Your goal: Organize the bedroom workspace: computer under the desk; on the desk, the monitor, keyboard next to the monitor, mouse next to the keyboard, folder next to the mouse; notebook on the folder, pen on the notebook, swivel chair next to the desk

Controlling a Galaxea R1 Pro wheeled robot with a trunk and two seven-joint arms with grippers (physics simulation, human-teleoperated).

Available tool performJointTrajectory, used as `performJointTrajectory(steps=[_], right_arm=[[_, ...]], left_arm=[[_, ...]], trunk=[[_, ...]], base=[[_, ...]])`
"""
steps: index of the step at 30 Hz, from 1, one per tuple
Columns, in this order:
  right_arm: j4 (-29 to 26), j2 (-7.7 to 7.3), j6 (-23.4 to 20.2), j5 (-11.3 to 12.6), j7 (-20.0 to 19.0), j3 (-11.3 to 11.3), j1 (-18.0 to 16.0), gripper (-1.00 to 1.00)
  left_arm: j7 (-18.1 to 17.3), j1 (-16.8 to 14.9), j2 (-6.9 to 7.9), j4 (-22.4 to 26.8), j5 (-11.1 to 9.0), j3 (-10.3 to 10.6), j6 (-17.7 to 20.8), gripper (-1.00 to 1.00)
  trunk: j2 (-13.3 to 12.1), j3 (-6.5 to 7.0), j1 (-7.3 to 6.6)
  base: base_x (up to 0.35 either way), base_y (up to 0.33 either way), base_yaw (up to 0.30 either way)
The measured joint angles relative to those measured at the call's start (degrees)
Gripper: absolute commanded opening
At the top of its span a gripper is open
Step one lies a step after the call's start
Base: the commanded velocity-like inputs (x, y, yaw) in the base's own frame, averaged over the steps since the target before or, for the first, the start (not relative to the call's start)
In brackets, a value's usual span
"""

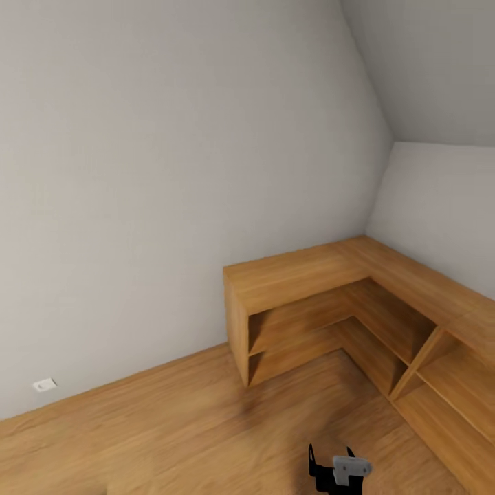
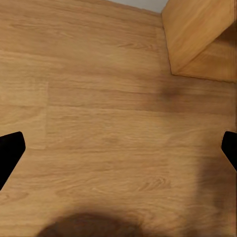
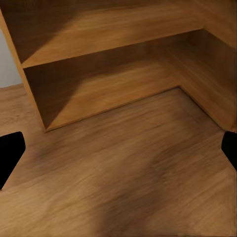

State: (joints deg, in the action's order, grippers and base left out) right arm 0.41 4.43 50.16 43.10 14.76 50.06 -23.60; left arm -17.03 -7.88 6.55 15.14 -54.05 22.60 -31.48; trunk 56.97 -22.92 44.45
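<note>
1. None of the task's things are seen; an L-shaped wooden cabinet (image 1: pixel 385 302) stands at 3 o'clock, cut off.
2. Left gripper (image 2: pixel 118 153) and right gripper (image 3: pixel 118 153) are spread wide, nothing held, over wooden floor (image 1: pixel 172 426).
3. A wall socket (image 1: pixel 45 385) is seen at 8 o'clock.

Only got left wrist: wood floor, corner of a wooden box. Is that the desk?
Observer: No. The head view shows a light wooden L-shaped cabinet in the room's corner.
Operator: Right claw?
Observer: The right claw is open, facing the cabinet's lower shelf.
Operator: Any landmark on the walls?
Observer: A white outlet low on the wall, left of the cabinet in the head view.
</note>
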Motion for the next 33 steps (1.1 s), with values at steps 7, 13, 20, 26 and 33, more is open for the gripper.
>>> performJointTrajectory(steps=[7,13,20,26,33], right_arm=[[0.0,0.01,0.0,0.1,0.0,0.0,0.0,1.00],[0.0,0.03,-0.1,0.2,0.0,-0.1,0.0,1.00],[-0.1,0.33,-0.1,0.4,0.0,-0.1,0.0,1.00],[-0.1,0.43,-0.1,0.4,0.0,-0.1,0.0,1.00],[-0.1,0.46,-0.1,0.4,0.1,-0.1,0.0,1.00]], left_arm=[[0.0,0.0,0.00,0.0,0.0,0.0,0.0,1.00],[0.0,0.0,0.00,0.0,0.0,0.0,0.0,1.00],[0.0,0.0,0.00,0.0,0.0,-0.1,0.0,1.00],[0.0,0.0,0.00,0.0,0.0,-0.1,0.0,1.00],[0.0,0.0,0.00,0.0,0.0,0.0,-0.1,1.00]], trunk=[[0.0,0.00,0.00],[0.0,0.00,0.00],[0.0,0.00,0.00],[0.0,0.00,-0.01],[0.0,0.00,-0.03]], base=[[0.000,0.000,-0.293],[0.000,0.000,-0.294],[0.000,0.000,-0.296],[0.030,0.000,-0.297],[0.235,0.000,-0.298]])
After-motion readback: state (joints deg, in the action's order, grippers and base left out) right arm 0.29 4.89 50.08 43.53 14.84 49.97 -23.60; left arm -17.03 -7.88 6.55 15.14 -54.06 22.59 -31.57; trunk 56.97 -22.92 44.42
